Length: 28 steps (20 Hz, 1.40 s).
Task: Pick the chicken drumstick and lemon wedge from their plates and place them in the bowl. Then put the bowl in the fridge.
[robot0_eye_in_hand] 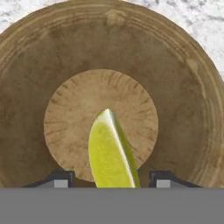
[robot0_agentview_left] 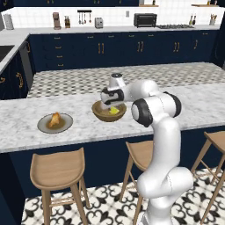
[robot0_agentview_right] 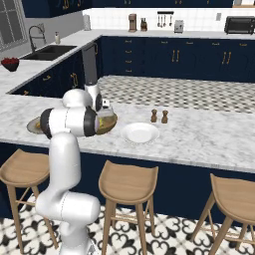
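- Three wooden stools [robot0_agentview_left: 57, 169] stand along the near edge of the marble worktop [robot0_agentview_left: 26, 132], closest to the base.
- On the worktop's left part, the grey-olive plate [robot0_agentview_left: 55, 123] carries the chicken drumstick [robot0_agentview_left: 55, 119], well apart from the arm.
- The wooden bowl [robot0_agentview_left: 108, 111] sits near the worktop's middle; in the right base view the arm's dark elbow joint covers most of it, leaving only its right rim visible [robot0_agentview_right: 110, 121].
- The end effector [robot0_agentview_left: 110, 107] hangs just over the bowl, pointing down into it.
- In the hand view the lemon wedge [robot0_eye_in_hand: 111, 151] stands between the two finger tips [robot0_eye_in_hand: 61, 179], above the bowl's [robot0_eye_in_hand: 26, 100] pale round bottom; the tips are set wide on either side, and whether they press the wedge cannot be told.
- The white plate [robot0_agentview_right: 140, 133] lies bare, just to the right of the bowl.
- Two small brown shakers [robot0_agentview_right: 158, 116] stand behind the white plate.
- Beyond the worktop run navy cabinets [robot0_agentview_left: 132, 48] with gold handles.
- On the far counter: a toaster oven [robot0_agentview_left: 145, 19], a coffee machine [robot0_agentview_left: 56, 20] and hanging utensils [robot0_agentview_left: 84, 16].
- A sink with a tap [robot0_agentview_right: 37, 42] lies at far left.
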### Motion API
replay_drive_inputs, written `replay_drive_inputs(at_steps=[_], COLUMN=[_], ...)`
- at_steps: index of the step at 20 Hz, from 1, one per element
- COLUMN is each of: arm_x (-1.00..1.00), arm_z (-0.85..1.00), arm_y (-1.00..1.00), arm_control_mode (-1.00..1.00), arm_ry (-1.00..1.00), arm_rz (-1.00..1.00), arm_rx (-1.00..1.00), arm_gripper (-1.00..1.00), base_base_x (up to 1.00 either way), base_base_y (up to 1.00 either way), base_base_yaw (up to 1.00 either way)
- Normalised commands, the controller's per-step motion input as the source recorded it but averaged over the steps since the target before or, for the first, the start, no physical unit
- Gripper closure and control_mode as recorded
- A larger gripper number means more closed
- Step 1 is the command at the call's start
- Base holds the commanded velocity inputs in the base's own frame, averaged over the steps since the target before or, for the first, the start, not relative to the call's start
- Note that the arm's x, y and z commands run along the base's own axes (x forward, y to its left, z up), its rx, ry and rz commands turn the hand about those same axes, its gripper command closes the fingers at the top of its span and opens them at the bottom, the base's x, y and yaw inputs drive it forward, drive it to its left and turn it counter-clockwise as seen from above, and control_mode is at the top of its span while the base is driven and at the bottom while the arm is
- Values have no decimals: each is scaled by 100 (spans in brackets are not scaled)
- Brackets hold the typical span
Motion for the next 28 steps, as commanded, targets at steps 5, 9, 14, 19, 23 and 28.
replay_drive_inputs(at_steps=[5, 9, 14, 19, 23, 28], arm_x=[-14, -100, -100, -86, -7, 21], arm_z=[21, 67, 35, -11, -3, 0], arm_y=[11, 33, 49, 94, 100, 100], arm_control_mode=[-100, -100, -100, -100, -100, -100], arm_ry=[1, 2, 0, -6, -11, 0], arm_rz=[0, 0, 3, 11, 0, -4], arm_rx=[1, 7, 3, 3, 9, 9], arm_gripper=[-100, -100, -100, -100, -100, -100], base_base_x=[0, 0, 0, 0, 0, 0], base_base_y=[0, 0, 0, 0, 0, 0], base_base_yaw=[0, 0, 0, 0, 0, 0])
